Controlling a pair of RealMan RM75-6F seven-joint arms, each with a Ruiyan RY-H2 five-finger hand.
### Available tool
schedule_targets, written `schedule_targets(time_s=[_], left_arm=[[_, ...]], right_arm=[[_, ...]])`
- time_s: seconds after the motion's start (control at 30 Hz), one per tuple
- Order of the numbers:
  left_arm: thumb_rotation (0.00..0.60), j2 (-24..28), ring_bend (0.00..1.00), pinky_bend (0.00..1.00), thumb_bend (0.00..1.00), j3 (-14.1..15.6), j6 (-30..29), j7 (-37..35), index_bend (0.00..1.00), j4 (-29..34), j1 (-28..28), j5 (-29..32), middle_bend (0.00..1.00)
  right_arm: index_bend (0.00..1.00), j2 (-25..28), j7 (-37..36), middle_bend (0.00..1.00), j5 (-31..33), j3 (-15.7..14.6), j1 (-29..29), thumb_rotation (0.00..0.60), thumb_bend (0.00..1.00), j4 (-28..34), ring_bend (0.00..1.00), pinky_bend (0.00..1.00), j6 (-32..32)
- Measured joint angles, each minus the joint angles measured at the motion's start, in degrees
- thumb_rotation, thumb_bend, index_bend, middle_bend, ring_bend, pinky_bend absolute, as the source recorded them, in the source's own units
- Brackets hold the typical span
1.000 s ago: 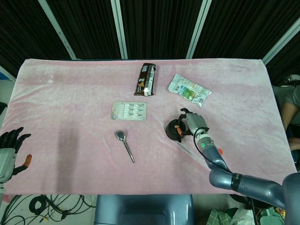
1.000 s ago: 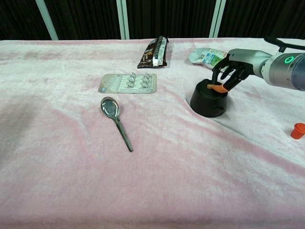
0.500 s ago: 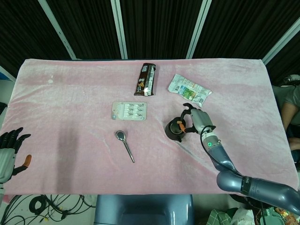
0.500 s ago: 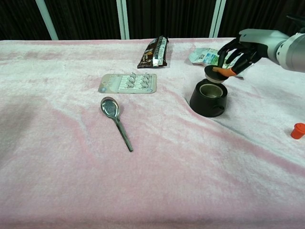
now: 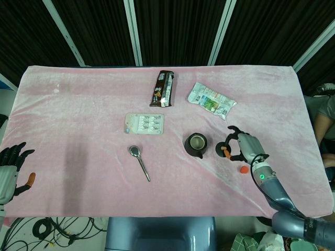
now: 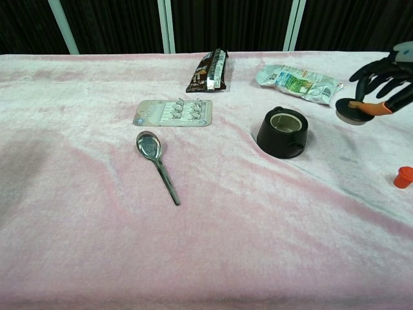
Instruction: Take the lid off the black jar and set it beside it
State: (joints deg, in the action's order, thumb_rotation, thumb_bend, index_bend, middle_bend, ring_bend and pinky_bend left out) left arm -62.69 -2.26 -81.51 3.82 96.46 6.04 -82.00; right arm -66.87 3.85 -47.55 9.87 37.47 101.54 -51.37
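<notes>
The black jar (image 5: pixel 196 144) (image 6: pixel 282 132) stands uncovered near the middle of the pink cloth, its pale inside showing. My right hand (image 5: pixel 242 147) (image 6: pixel 381 82) hovers to the jar's right and holds the round black lid (image 5: pixel 224 150) (image 6: pixel 352 112) a little above the cloth. The lid is clear of the jar. My left hand (image 5: pixel 11 170) rests at the table's left front edge with its fingers spread and nothing in it; the chest view does not show it.
A spoon (image 5: pixel 140 162) (image 6: pixel 157 165) and a blister pack (image 5: pixel 144 124) (image 6: pixel 173 112) lie left of the jar. A dark snack bar (image 5: pixel 163 88) (image 6: pixel 209 70) and a green-white packet (image 5: pixel 211 100) (image 6: pixel 299 75) lie behind. A small orange cap (image 5: pixel 244 169) (image 6: pixel 403 176) sits near my right hand.
My right hand lifted the lid off the jar and carried it to the right, away from the jar. The jar's opening now shows. The left hand has stayed still.
</notes>
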Motion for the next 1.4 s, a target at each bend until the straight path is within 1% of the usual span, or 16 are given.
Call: schedule_targets(time_s=[0.13, 0.23, 0.37, 0.6, 0.63, 0.7, 0.77, 0.83, 0.87, 0.97, 1.03, 1.1, 1.23, 1.4], left_arm=[[0.6, 0.03, 0.0, 0.02, 0.42, -0.04, 0.0, -0.06, 0.18, 0.0, -0.01, 0.08, 0.03], [0.6, 0.07, 0.0, 0.02, 0.42, -0.08, -0.07, -0.11, 0.18, 0.05, -0.05, 0.16, 0.03], [0.6, 0.12, 0.0, 0.02, 0.42, -0.12, -0.08, -0.15, 0.18, 0.12, -0.1, 0.34, 0.03], [0.6, 0.23, 0.0, 0.02, 0.42, -0.19, 0.21, 0.01, 0.18, 0.29, -0.01, 0.65, 0.03], [0.6, 0.24, 0.0, 0.02, 0.42, -0.2, 0.22, 0.02, 0.18, 0.3, 0.0, 0.66, 0.03], [0.6, 0.27, 0.0, 0.02, 0.42, -0.21, 0.22, 0.07, 0.18, 0.32, 0.0, 0.69, 0.03], [0.6, 0.27, 0.0, 0.02, 0.42, -0.22, 0.23, 0.2, 0.18, 0.36, 0.0, 0.76, 0.02], [0.6, 0.26, 0.0, 0.02, 0.42, -0.19, 0.26, 0.32, 0.18, 0.39, 0.0, 0.76, 0.02], [0.6, 0.24, 0.0, 0.02, 0.42, -0.18, 0.27, 0.38, 0.18, 0.38, 0.0, 0.76, 0.02], [0.6, 0.2, 0.0, 0.02, 0.42, -0.15, 0.32, 0.55, 0.18, 0.39, 0.02, 0.77, 0.02], [0.6, 0.18, 0.0, 0.02, 0.42, -0.15, 0.32, 0.71, 0.18, 0.37, 0.02, 0.81, 0.02], [0.6, 0.12, 0.0, 0.02, 0.42, -0.17, 0.26, 0.88, 0.18, 0.37, 0.0, 0.86, 0.02], [0.6, 0.07, 0.0, 0.02, 0.42, -0.18, 0.18, 1.03, 0.18, 0.39, -0.05, 0.97, 0.02], [0.6, 0.15, 0.0, 0.02, 0.42, -0.21, -0.05, 0.9, 0.18, 0.43, -0.19, 0.99, 0.02]], right_arm=[[0.66, -1.42, -0.8, 0.12, -1.04, -1.41, -1.19, 0.6, 0.36, -1.94, 0.22, 0.2, -0.08], [0.66, -3.71, -1.16, 0.12, -1.86, -2.14, -1.78, 0.6, 0.36, -4.8, 0.22, 0.2, -0.24], [0.66, -8.09, -0.64, 0.12, -2.91, -3.01, -2.3, 0.6, 0.36, -10.2, 0.22, 0.2, -0.85], [0.65, -13.51, -0.36, 0.12, -1.98, -2.77, -2.18, 0.6, 0.35, -17.34, 0.22, 0.19, 0.39], [0.63, -14.0, -0.3, 0.12, -1.79, -2.74, -2.13, 0.6, 0.33, -18.05, 0.22, 0.19, 0.8], [0.54, -14.75, -0.22, 0.12, -1.42, -2.67, -2.06, 0.6, 0.26, -19.14, 0.21, 0.19, 1.61], [0.35, -15.02, -0.32, 0.1, -1.31, -2.54, -2.08, 0.6, 0.17, -19.57, 0.19, 0.18, 2.26], [0.19, -14.85, -0.32, 0.07, -1.45, -2.51, -2.09, 0.6, 0.11, -19.58, 0.17, 0.17, 2.68], [0.13, -14.58, -0.15, 0.06, -1.44, -2.53, -2.03, 0.6, 0.09, -19.49, 0.16, 0.17, 3.02], [0.03, -13.27, 1.35, 0.05, -0.73, -2.57, -1.51, 0.6, 0.04, -18.55, 0.15, 0.17, 4.21], [0.0, -12.64, 1.9, 0.03, -0.4, -2.45, -1.25, 0.6, 0.01, -17.89, 0.15, 0.16, 4.42], [0.0, -11.95, 2.03, 0.02, -0.17, -1.95, -1.03, 0.6, 0.0, -16.67, 0.14, 0.16, 4.39], [0.0, -9.87, 1.22, 0.02, -0.22, -0.11, -0.92, 0.6, 0.0, -13.44, 0.14, 0.16, 3.64], [0.0, -4.51, -0.52, 0.02, -3.15, 2.22, -2.37, 0.6, 0.05, -7.44, 0.15, 0.16, -0.77]])
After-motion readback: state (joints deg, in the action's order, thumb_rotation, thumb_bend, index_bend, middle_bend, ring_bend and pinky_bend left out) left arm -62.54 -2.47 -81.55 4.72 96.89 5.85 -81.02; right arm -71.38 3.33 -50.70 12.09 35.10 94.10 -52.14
